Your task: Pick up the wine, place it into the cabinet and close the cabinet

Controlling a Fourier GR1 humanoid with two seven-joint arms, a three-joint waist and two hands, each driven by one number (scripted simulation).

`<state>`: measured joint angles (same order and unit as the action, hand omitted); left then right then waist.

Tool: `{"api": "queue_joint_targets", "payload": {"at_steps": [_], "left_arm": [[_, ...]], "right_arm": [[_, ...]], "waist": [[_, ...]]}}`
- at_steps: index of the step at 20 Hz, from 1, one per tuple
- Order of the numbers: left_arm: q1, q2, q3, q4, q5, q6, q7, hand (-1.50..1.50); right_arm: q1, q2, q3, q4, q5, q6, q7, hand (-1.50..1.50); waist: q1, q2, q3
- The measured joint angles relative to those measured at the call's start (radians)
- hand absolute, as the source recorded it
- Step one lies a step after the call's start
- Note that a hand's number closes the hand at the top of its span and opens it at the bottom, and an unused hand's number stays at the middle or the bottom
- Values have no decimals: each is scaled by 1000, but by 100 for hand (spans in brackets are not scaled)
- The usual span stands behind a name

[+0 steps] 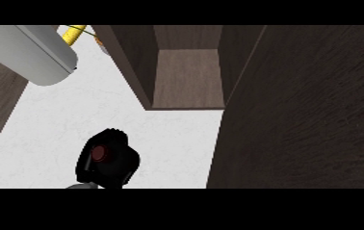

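Observation:
The wine bottle (100, 152) shows from above as a dark red cap ringed by black. My left hand (119, 169) curls round it near the lower left, over the white counter (92, 108), and hides the bottle's body. The cabinet (188, 77) stands open further up and to the right, its brown shelf bare. Its dark door (292, 128) is swung out and fills the right side. The hand and bottle are outside the cabinet, below and left of its opening. My right hand does not show.
A grey forearm-like cylinder (39, 53) crosses the upper left corner. A small yellow object (73, 33) lies behind it. The cabinet's left wall (131, 65) juts toward the counter. A dark wood strip (8, 92) runs along the left edge.

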<state>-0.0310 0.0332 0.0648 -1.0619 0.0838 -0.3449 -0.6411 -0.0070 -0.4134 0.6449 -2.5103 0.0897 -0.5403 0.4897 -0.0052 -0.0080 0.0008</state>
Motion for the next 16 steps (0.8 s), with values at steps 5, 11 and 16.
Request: {"api": "queue_joint_targets", "payload": {"at_steps": [5, 11, 16], "left_arm": [[79, -22, -110, -188, 35, 53, 94, 150], [129, -30, -236, -365, 64, 158, 216, 150], [105, -32, -334, -425, 62, 307, 252, 150]], "right_arm": [[12, -11, -1, 1, -5, -3, -19, -150], [41, -25, -1, 0, -9, -3, -62, -150], [81, -41, 17, 0, -10, -6, -105, -150]], "waist": [[0, 1, 0], [-2, 2, 0], [-8, 3, -1]]}}
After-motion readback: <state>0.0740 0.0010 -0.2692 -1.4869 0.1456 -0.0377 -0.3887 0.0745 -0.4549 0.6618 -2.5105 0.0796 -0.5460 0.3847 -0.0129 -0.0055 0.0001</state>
